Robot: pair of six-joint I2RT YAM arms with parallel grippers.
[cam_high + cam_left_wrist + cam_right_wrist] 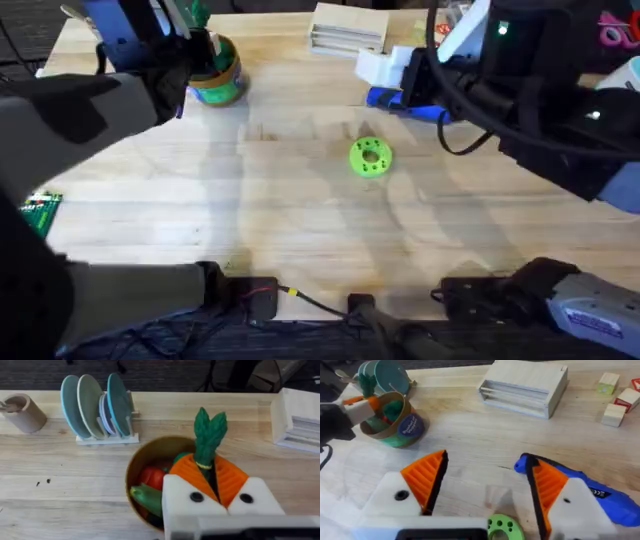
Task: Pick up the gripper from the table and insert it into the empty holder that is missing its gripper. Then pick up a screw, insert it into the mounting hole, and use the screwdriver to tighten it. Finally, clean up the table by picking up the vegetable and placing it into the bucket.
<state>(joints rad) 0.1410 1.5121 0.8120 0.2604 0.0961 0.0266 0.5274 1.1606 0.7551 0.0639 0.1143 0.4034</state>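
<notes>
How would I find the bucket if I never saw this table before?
Look at the far left part of the wooden table, under the left gripper. The bucket is the small round tub there, with toy food inside. Unlike the flat green disc mid-table, it stands tall with a yellow-orange rim.

one bucket [217, 72], one green vegetable [208, 435] held over it, one blue screwdriver [585, 489], one green holed disc [370, 157], one tan cup [22, 412]. four wooden blocks [614, 414] are counted, and one rack with four plates [100, 410]. two claws are seen, left claw [216, 480], right claw [490, 480].
</notes>
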